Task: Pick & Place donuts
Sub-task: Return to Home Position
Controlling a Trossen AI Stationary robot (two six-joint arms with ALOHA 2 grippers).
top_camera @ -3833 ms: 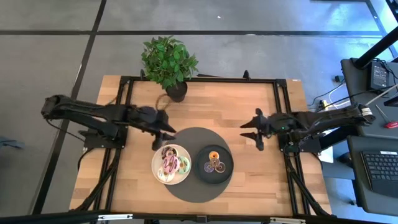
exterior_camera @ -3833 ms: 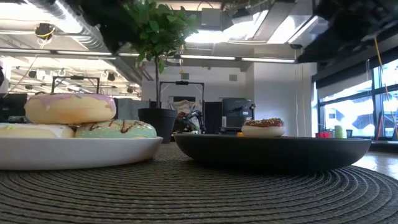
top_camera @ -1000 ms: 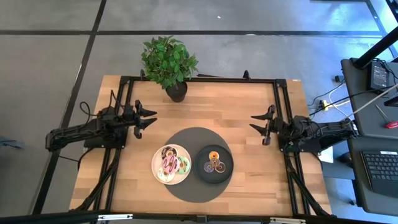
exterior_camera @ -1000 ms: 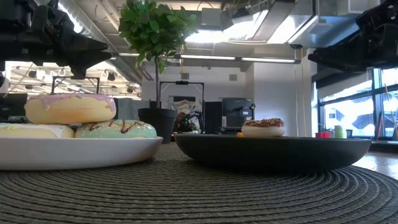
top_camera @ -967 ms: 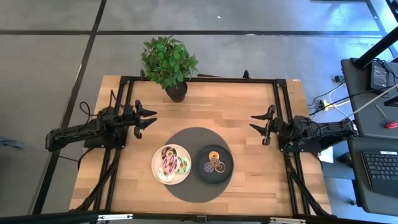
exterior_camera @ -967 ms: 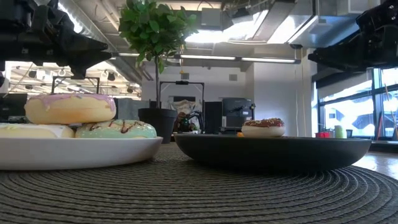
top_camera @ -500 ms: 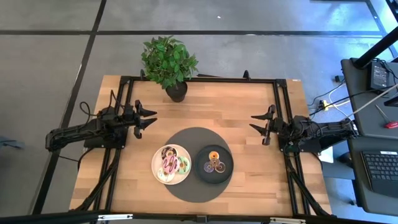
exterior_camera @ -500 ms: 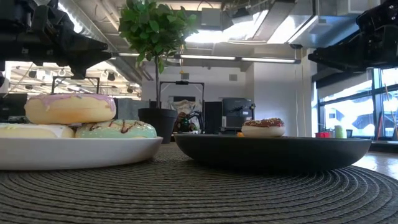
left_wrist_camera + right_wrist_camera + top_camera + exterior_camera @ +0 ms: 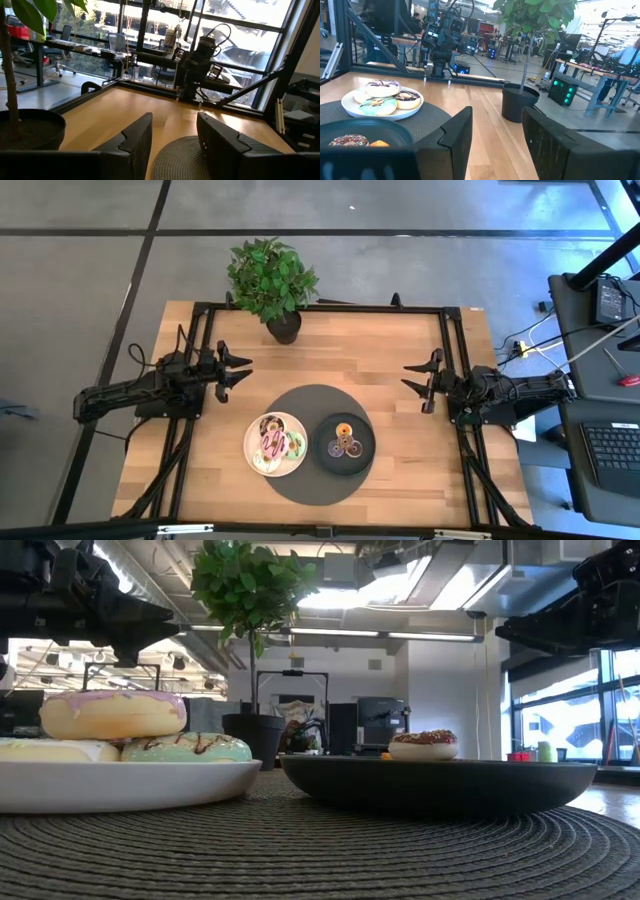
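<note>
From above, the left gripper (image 9: 241, 372) hangs empty over the table (image 9: 390, 340) at 10 o'clock from the round mat (image 9: 312, 402), jaws spread. The right gripper (image 9: 407, 377) mirrors it at 2 o'clock, likewise spread and empty. Both are well apart from the plates. On the mat the white plate (image 9: 249, 455) sits at 7 o'clock with large donuts (image 9: 274, 444) heaped on it. Just beside it, at 5 o'clock, the black plate (image 9: 369, 446) holds small donuts (image 9: 344, 443). The plant (image 9: 270, 275) stands at 11 o'clock by the far edge. At table height, the white plate lies at 9 o'clock. On it a purple donut (image 9: 112, 712) rests on a green donut (image 9: 187, 747) and a pale one. A chocolate donut (image 9: 423, 744) shows above the black plate's rim at 3 o'clock. Both arms show dark at 10 and 2 o'clock, above the plates. The left wrist view shows its two fingers (image 9: 136, 140) apart with only mat and bare wood between them, the pot (image 9: 30, 131) near. In the right wrist view that gripper's own pair is parted too, facing both loaded plates and the pot.
</note>
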